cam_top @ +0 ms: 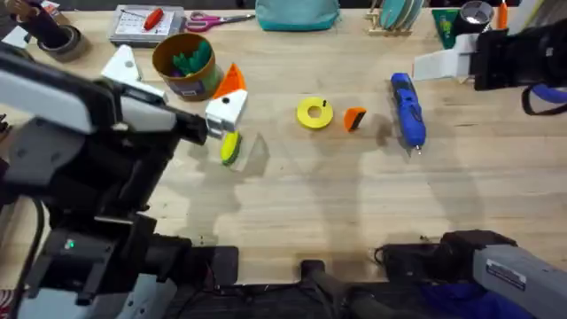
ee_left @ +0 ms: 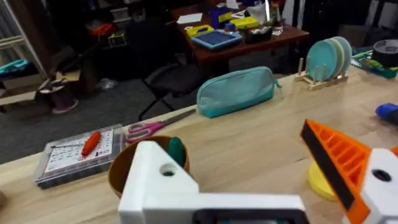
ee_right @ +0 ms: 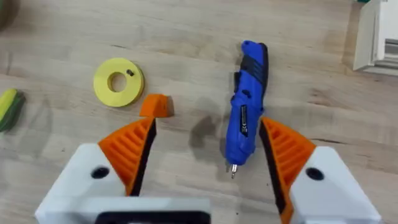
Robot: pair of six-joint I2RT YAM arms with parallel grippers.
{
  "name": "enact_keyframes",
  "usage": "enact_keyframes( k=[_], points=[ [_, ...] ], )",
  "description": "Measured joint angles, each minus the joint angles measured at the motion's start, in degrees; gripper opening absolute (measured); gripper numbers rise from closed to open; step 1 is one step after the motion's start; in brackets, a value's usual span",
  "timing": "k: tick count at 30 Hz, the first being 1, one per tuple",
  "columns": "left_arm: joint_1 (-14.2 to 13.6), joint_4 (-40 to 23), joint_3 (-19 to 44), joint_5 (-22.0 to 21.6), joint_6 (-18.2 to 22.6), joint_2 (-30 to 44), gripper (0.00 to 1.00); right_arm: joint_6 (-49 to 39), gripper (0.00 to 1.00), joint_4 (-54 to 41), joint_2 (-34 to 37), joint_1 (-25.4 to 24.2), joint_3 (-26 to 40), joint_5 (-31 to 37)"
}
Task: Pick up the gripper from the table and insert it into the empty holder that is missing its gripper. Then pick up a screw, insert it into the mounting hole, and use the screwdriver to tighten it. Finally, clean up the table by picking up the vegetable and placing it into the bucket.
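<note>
Task piece: the orange gripper (cam_top: 355,118) lies loose on the counter (cam_top: 292,204), just beside a yellow disc (cam_top: 314,113), with the screwdriver (cam_top: 408,108) a little further off on its other side.

Right pincer (ee_right: 205,155): spread wide, holding nothing. In its wrist view the gripper (ee_right: 156,106) sits just ahead of one orange pad (ee_right: 130,146), slightly outside the gap. The screwdriver (ee_right: 245,109) runs lengthwise into the gap, tip towards the pincer.

Left pincer (cam_top: 227,106): hangs near the bucket (cam_top: 186,64), corn (cam_top: 230,147) just below it. One finger carries an orange tip; the other looks bare, probably the empty holder (ee_left: 163,177), though the view is partial. Spread, nothing between.

Judgement: the right arm is nearer the gripper; it needs a small sideways shift to centre it before closing.
</note>
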Motion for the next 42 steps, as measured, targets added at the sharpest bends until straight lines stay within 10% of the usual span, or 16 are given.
enact_keyframes(
  k=[22,34,42],
  points=[
    [4.7,0.2,-15.3,24.4,-0.3,-19.5,0.986,0.0,0.997,0.0,0.0,0.0,0.0,0.0],
    [4.7,-8.4,-17.5,29.1,-13.1,-24.8,0.986,0.0,0.997,0.0,0.0,0.0,0.0,0.0],
    [4.7,-10.2,-17.5,39.9,-13.8,-24.8,0.986,0.0,0.997,0.0,0.0,0.0,0.0,0.0]
  ],
)
